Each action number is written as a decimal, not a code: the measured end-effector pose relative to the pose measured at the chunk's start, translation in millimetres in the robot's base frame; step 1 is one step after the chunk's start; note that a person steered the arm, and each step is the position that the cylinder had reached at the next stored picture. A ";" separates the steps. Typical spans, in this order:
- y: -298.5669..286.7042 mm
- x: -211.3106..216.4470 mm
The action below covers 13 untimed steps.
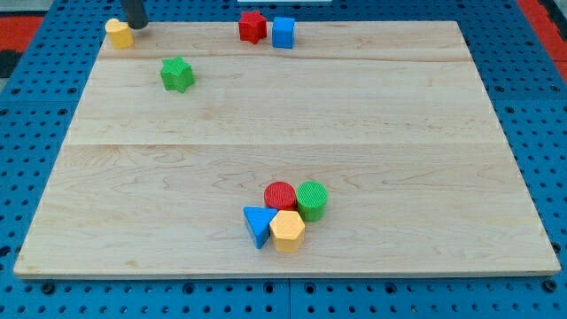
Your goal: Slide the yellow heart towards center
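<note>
Tip (135, 26) touches yellow heart (119, 33) at board's (443, 106) top-left corner (no gripper).

My tip (136, 27) rests at the far top-left corner of the counter (266, 133), the dark rod rising straight out through the view's top edge.

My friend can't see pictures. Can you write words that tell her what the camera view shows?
A dark rod's tip sits just right of a yellow heart at a wooden board's top-left corner. A green star lies below; a red star and blue cube sit at the top. Near the bottom cluster a red cylinder, green cylinder, blue triangle and yellow hexagon.
</note>
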<state>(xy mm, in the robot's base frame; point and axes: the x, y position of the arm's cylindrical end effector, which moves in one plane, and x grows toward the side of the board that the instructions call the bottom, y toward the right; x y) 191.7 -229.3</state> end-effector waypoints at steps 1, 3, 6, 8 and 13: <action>18.2 0.6; 19.9 49.3; -69.1 89.5; -75.7 79.0; -75.7 0.2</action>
<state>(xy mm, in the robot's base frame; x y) 191.9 -304.9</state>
